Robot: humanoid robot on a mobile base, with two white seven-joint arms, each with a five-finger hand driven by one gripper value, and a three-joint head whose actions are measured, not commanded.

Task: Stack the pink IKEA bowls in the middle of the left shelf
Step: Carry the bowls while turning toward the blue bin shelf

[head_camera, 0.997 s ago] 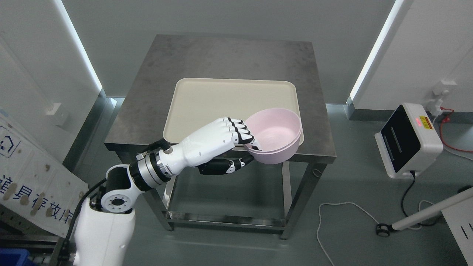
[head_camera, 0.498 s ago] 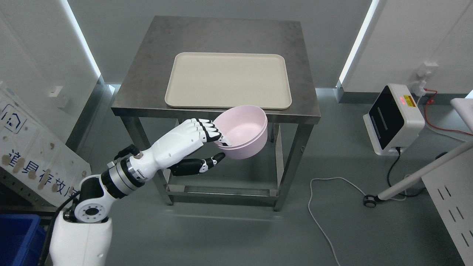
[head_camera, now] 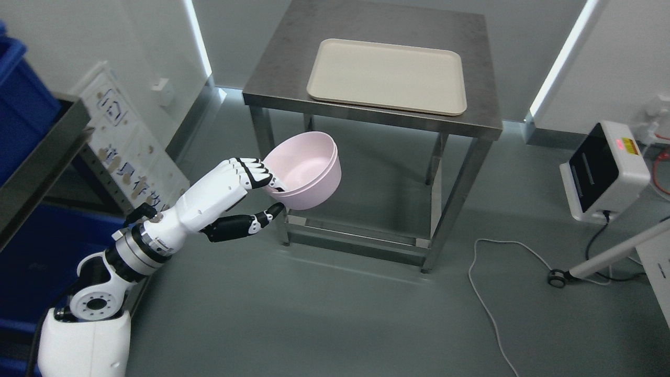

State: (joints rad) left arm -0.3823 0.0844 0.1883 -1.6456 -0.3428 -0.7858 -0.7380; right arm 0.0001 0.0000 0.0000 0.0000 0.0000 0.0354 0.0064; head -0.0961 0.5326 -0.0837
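Note:
My left hand (head_camera: 264, 196) is shut on the near rim of two nested pink bowls (head_camera: 306, 170). Its fingers lie over the rim and its thumb is under the bowls' side. It holds them in the air over the floor, in front of and above the level of the steel table (head_camera: 293, 57). The bowls tilt slightly toward me. A shelf unit (head_camera: 36, 152) with a metal edge stands at the left. The right arm is out of view.
A beige tray (head_camera: 387, 76) lies on the table. Blue bins (head_camera: 21, 94) sit on the left shelf. A white board (head_camera: 131, 146) with print leans on the wall. A white device (head_camera: 602, 173), a cable (head_camera: 487, 293) and a wheeled stand (head_camera: 602, 262) are at the right.
The camera has turned left and pulled back, so the table has shifted up and right. My left hand has carried the bowls off the tray and away from the table, over the floor.

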